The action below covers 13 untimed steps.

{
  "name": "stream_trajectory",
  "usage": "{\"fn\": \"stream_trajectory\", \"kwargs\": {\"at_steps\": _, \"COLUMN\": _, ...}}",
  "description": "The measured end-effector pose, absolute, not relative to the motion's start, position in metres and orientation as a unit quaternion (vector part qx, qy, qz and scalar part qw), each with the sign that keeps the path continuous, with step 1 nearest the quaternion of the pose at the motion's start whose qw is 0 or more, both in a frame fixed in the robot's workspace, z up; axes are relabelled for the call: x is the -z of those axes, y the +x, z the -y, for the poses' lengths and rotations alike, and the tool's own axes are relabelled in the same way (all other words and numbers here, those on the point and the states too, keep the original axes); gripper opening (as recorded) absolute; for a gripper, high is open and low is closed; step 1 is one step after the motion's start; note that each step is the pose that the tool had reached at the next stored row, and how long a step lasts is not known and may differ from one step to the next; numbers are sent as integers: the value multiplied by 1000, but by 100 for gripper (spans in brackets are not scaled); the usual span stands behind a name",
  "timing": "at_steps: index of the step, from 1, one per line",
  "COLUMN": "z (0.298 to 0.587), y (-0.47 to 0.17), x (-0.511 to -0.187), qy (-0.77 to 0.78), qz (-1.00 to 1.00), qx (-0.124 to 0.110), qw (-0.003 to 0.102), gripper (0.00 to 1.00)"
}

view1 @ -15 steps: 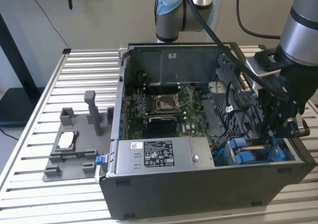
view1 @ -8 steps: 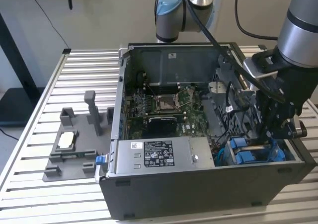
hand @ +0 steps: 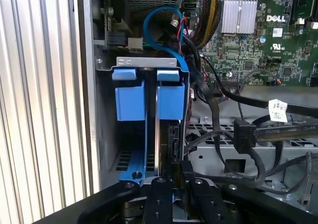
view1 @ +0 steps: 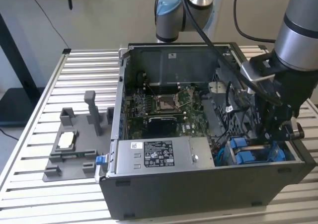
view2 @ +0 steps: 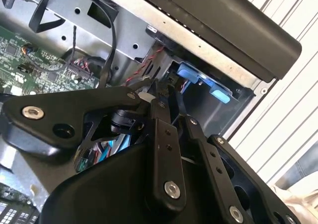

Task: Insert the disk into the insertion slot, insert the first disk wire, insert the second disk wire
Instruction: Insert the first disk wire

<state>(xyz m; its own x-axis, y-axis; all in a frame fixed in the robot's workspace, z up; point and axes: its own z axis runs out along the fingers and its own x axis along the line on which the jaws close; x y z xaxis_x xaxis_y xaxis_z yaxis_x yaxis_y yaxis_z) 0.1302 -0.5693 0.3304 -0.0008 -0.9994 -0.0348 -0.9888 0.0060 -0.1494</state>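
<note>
One arm: we see it come down into the black computer case (view1: 198,194) at the exterior view's right.
Gripper: the gripper (hand: 177,178) sits low in the case's near right corner (view1: 271,134), right over the drive cage.
Fingers: closed together at the disk's top end, as far as we can judge in the first wrist view.
Disk: stands on edge inside the insertion slot (hand: 106,129), with its connector end towards the gripper.
Clips: two blue clips (hand: 124,74) sit side by side at the cage's far end.
Wires: a black plug (hand: 243,134) hangs beside the cage, apart from the disk; a blue cable (hand: 154,20) loops beyond it.
Elsewhere: we note the power-supply box (view1: 164,154) along the near wall, and the grey stand (view1: 74,144) on the slatted table (view1: 30,184) at the exterior view's left.
</note>
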Motion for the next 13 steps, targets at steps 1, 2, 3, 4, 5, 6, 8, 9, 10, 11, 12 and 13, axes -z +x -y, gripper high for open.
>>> {"fn": "stream_trajectory", "kwargs": {"at_steps": 1, "z": 569, "y": 130, "x": -330, "qy": -704, "qz": -706, "qx": 41, "qw": 65, "gripper": 20}}
{"fn": "stream_trajectory", "kwargs": {"at_steps": 2, "z": 569, "y": 130, "x": -331, "qy": -704, "qz": -706, "qx": 41, "qw": 65, "gripper": 20}}
{"fn": "stream_trajectory", "kwargs": {"at_steps": 3, "z": 569, "y": 130, "x": -332, "qy": -704, "qz": -706, "qx": 41, "qw": 65, "gripper": 27}}
{"fn": "stream_trajectory", "kwargs": {"at_steps": 4, "z": 569, "y": 130, "x": -336, "qy": -704, "qz": -706, "qx": 41, "qw": 65, "gripper": 27}}
{"fn": "stream_trajectory", "kwargs": {"at_steps": 5, "z": 569, "y": 130, "x": -341, "qy": -704, "qz": -706, "qx": 41, "qw": 65, "gripper": 27}}
{"fn": "stream_trajectory", "kwargs": {"at_steps": 6, "z": 569, "y": 130, "x": -346, "qy": -704, "qz": -706, "qx": 41, "qw": 65, "gripper": 27}}
{"fn": "stream_trajectory", "kwargs": {"at_steps": 8, "z": 569, "y": 130, "x": -355, "qy": -704, "qz": -706, "qx": 41, "qw": 65, "gripper": 27}}
{"fn": "stream_trajectory", "kwargs": {"at_steps": 9, "z": 569, "y": 130, "x": -359, "qy": -704, "qz": -706, "qx": 41, "qw": 65, "gripper": 27}}
{"fn": "stream_trajectory", "kwargs": {"at_steps": 10, "z": 569, "y": 130, "x": -364, "qy": -704, "qz": -706, "qx": 41, "qw": 65, "gripper": 27}}
{"fn": "stream_trajectory", "kwargs": {"at_steps": 11, "z": 569, "y": 130, "x": -368, "qy": -704, "qz": -706, "qx": 41, "qw": 65, "gripper": 27}}
{"fn": "stream_trajectory", "kwargs": {"at_steps": 12, "z": 569, "y": 130, "x": -373, "qy": -704, "qz": -706, "qx": 41, "qw": 65, "gripper": 27}}
{"fn": "stream_trajectory", "kwargs": {"at_steps": 13, "z": 569, "y": 130, "x": -377, "qy": -704, "qz": -706, "qx": 41, "qw": 65, "gripper": 27}}
